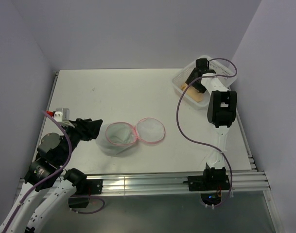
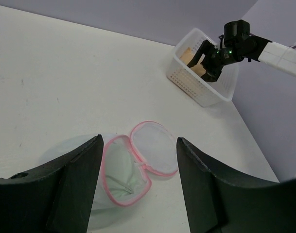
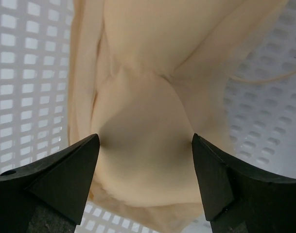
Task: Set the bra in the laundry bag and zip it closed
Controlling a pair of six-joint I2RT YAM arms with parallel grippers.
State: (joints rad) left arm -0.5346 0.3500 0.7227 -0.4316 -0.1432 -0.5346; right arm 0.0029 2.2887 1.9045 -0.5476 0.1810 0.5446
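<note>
Top camera sits high above and behind the arm bases, looking down and forward — the whole table (image 1: pixel 113 92) fits, wall to wall. Left wrist camera is low at the near left, facing across to the far right corner past the left gripper (image 2: pixel 139 141): laundry bag (image 2: pixel 126 170) close, basket (image 2: pixel 196 87) distant, both shared with the overhead view. Right wrist camera points straight down into that basket at very short range — the bra (image 3: pixel 143 97) and perforated walls fill the frame behind the right gripper (image 3: pixel 145 138).
</note>
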